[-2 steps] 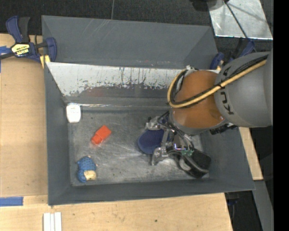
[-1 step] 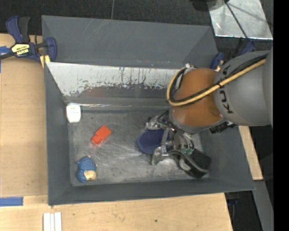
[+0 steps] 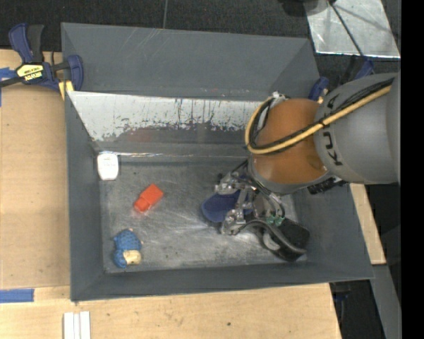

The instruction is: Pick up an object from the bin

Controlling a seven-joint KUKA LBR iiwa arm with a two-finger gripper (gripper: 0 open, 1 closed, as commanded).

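1. The gripper [image 3: 234,205] is low inside the grey bin [image 3: 85,210], close to the floor in its right half, under the orange wrist cover [image 3: 289,150] of the arm.
2. A dark blue rounded object [image 3: 212,208] lies on the floor at the left side of the gripper, just beside it or touching it. Its exact kind is not clear to me.
3. I cannot tell whether the jaws are wide or narrow, or whether the blue object is between them, because the metal parts of the gripper overlap it.
4. The other things lie well apart to the left: an orange block [image 3: 148,198], a small white piece [image 3: 108,166] near the back wall, and a blue and cream toy [image 3: 127,248] near the front wall. A black object [image 3: 291,237] lies just to the lower right of the gripper.
5. In my judgement the approach is done and the task is about in its middle. Nothing is lifted. A firm grasp, probably of the blue object, and the lift out of the bin are left.
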